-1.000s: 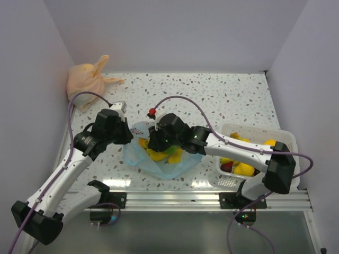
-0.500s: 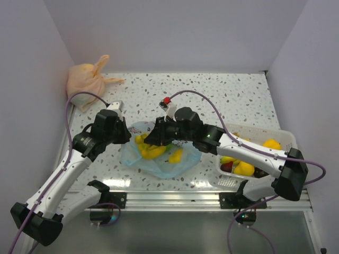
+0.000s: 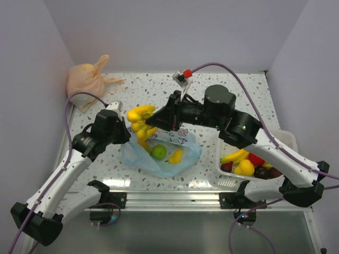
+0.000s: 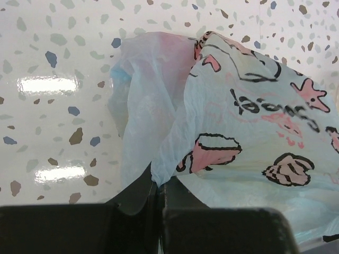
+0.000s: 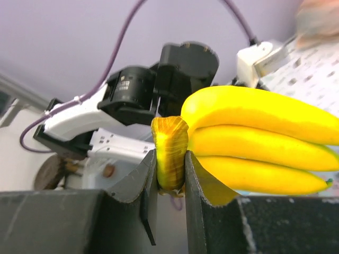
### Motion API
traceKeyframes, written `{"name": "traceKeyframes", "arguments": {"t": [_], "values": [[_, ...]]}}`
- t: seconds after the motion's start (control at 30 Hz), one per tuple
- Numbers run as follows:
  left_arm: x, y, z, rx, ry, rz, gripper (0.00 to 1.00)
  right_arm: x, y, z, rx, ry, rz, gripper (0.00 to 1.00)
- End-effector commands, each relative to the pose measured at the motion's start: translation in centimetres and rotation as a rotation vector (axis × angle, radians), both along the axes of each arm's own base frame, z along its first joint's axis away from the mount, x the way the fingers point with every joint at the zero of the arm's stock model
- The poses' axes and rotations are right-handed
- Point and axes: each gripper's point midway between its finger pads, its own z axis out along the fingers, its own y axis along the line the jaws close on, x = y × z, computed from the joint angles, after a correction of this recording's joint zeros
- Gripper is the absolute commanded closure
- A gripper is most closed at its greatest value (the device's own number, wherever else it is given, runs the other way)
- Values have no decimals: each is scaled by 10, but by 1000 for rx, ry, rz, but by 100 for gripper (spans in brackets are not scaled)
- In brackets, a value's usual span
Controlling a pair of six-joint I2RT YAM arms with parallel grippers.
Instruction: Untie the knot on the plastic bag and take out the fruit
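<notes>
Plastic bag [image 4: 249, 132] is lying open — left gripper [image 4: 159, 184] is pinching its edge, right gripper [image 5: 170, 161] is clamping the banana bunch [image 3: 139, 120] by its stem.

Enclosure: back wall [image 3: 175, 37], left wall [image 3: 26, 100] and right wall [image 3: 312, 63] were plain, matte and pale lilac-grey, meeting at two rear corners. The table [image 3: 238, 98] had a white, glossy, terrazzo-like top with scattered grey, brown and blue flecks. In the left wrist view two soft white glare patches [image 4: 50, 84] lay on it, one above the other. A silver slotted metal rail [image 3: 175, 198] ran along the near table edge. Nearer than the rail lay a dim grey-green surface [image 3: 185, 233]. Lighting was bright and diffuse, and shadows on the table were faint.
</notes>
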Motion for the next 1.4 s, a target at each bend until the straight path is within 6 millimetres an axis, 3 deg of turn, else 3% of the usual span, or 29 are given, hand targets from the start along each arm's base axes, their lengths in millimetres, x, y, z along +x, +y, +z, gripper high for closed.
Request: {"name": "traceKeyframes", "arguments": {"t": [0.0,0.13,0.17,0.2,0.27,0.3,0.43,0.47,0.5,0.57,0.6,0.67,0.7,0.8,0.87,1.1,1.17,1.2,1.23,1.27,1.37], "values": [[6,0,14,-28,-35,29,100,19,-45,25,-68,-156,-187,100],[5,2,14,-21,-34,31,100,47,-95,16,-213,-238,-426,100],[4,2,14,-20,-34,30,100,51,-111,17,-237,-251,-485,100],[5,2,15,-22,-38,30,100,64,-135,5,-320,-251,-611,100],[5,2,14,-21,-34,29,100,69,-167,-1,-384,-270,-722,100],[5,1,14,-22,-36,27,100,72,-180,-19,-461,-266,-762,100],[5,0,13,-22,-33,20,100,81,-241,-51,-624,-270,-983,100],[5,0,12,-22,-30,19,100,81,-248,-59,-651,-266,-1002,100],[5,-1,11,-22,-28,18,100,82,-264,-78,-709,-254,-1036,100],[6,-2,11,-25,-28,15,100,85,-277,-99,-754,-223,-1068,100],[6,-3,10,-28,-25,11,100,89,-289,-122,-806,-190,-1098,100],[6,-3,10,-29,-23,8,100,89,-300,-141,-818,-151,-1111,100],[6,-3,10,-28,-21,8,100,92,-313,-161,-861,-110,-1148,100],[5,-3,10,-28,-25,9,100,97,-336,-192,-884,-22,-1208,100],[4,-2,9,-25,-23,10,100,99,-350,-204,-890,29,-1257,100],[2,-1,7,-26,-19,12,100,109,-424,-239,-873,282,-1537,100],[2,-1,7,-25,-18,11,100,110,-431,-245,-853,338,-1564,100],[2,-1,6,-22,-16,10,100,110,-434,-247,-851,364,-1572,97],[1,-1,6,-23,-15,9,100,111,-433,-246,-844,371,-1568,87],[2,-1,6,-25,-18,7,100,112,-428,-246,-833,380,-1540,55],[2,-4,8,-36,-21,0,100,115,-415,-234,-792,347,-1459,22]]}}
